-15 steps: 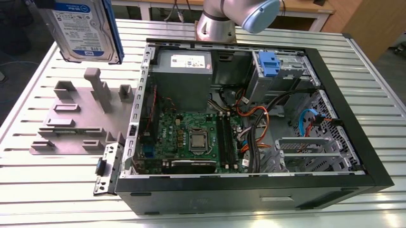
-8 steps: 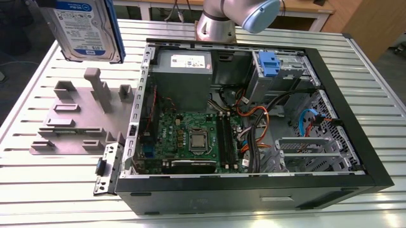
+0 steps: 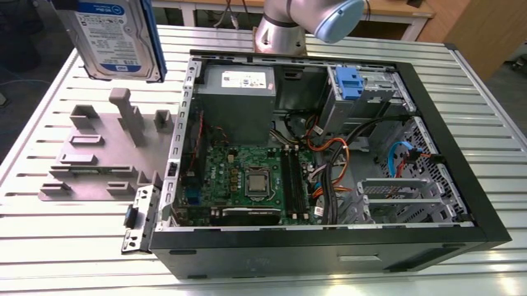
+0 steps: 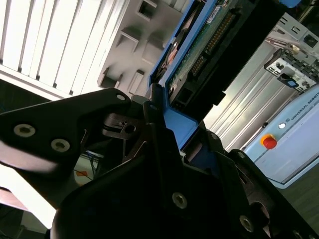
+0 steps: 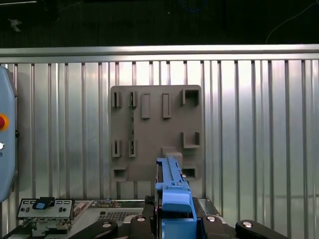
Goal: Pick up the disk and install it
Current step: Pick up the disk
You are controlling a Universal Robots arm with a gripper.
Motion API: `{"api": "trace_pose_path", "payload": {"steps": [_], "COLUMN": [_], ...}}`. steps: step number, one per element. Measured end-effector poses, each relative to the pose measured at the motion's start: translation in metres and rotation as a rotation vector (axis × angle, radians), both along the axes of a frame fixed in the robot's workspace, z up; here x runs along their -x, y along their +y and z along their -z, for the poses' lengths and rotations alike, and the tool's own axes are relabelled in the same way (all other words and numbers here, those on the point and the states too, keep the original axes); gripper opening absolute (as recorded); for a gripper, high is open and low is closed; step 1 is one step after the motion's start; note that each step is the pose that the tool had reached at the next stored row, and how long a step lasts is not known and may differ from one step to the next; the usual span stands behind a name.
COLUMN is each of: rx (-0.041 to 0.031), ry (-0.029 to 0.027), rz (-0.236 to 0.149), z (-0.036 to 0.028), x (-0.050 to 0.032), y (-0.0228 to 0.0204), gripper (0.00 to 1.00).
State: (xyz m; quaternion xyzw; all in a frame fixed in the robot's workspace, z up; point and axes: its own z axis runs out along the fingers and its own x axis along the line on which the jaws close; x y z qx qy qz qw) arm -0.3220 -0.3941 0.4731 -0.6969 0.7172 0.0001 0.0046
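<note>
Silver-metal flat disk (image 3: 116, 38), blue plastic frame: we see it hanging clear above the grey slotted holder plate (image 3: 97, 157).
Black gripper (image 5: 173, 222): jaws pinching its blue edge.

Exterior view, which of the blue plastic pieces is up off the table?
The frame edging the disk, raised above the grey fixture plate; the blue latch sits inside the computer case.

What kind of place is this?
Probably a robotics lab bench for computer assembly: an open PC case and a grey fixture plate on a slatted metal table, with a robot arm holding a disk above it.
</note>
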Motion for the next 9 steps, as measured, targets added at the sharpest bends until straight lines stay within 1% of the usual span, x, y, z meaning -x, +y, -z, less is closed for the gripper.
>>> {"api": "trace_pose_path", "payload": {"steps": [5, 9], "rx": [0.0, 0.0], "ry": [0.0, 0.0], "rz": [0.0, 0.001], "z": [0.0, 0.0], "x": [-0.0066, -0.0094], "y": [-0.0004, -0.0033], "gripper": [0.36, 0.36]}}
